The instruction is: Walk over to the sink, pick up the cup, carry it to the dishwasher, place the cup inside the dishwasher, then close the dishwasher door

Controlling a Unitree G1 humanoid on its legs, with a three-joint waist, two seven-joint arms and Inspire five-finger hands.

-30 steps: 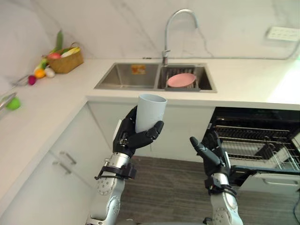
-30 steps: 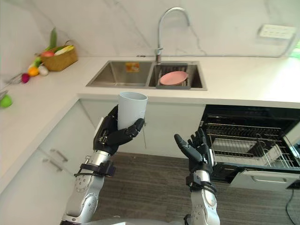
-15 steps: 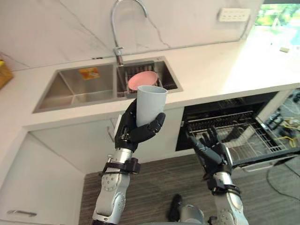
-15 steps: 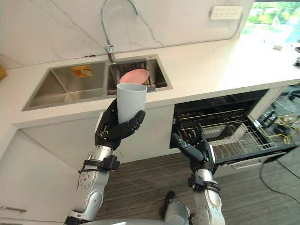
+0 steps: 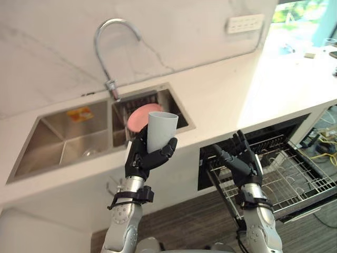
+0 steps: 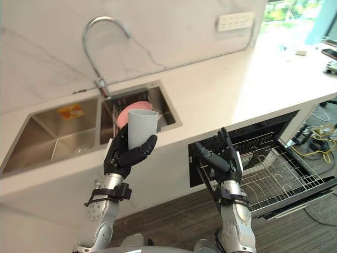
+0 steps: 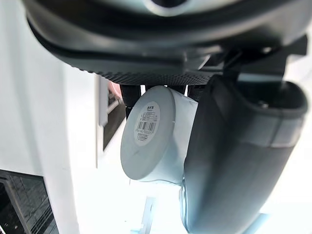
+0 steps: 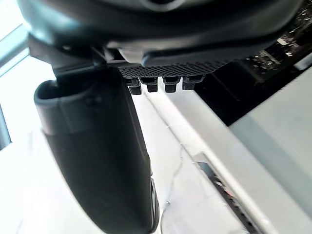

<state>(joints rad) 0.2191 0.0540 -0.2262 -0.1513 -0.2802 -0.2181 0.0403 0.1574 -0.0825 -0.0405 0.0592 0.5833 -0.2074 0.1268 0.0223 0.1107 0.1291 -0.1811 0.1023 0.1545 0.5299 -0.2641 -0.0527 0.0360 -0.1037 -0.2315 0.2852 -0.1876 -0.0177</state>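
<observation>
The pale grey cup (image 5: 160, 130) stands upright, mouth up, at the centre of the left eye view, clasped in the left hand (image 5: 140, 161) with the fingers curled round its lower wall and the thumb across the front. It hangs in the air before the edge of the white countertop (image 5: 226, 97), its rim overlapping a pink plate (image 5: 138, 116) that lies in the right basin of the steel double sink (image 5: 58, 150). The left wrist view shows the cup's base and barcode label (image 7: 147, 122), with the thumb (image 7: 234, 151) pressed along the side. To the right of centre the right hand (image 5: 241, 161) is raised and empty — fingers straight and spread. Behind it the dishwasher (image 5: 274, 134) is open, its wire rack (image 5: 297, 182) drawn out toward the lower right. A curved faucet (image 5: 108, 50) rises at upper left, and a wall socket (image 5: 243, 23) sits at upper right.
</observation>
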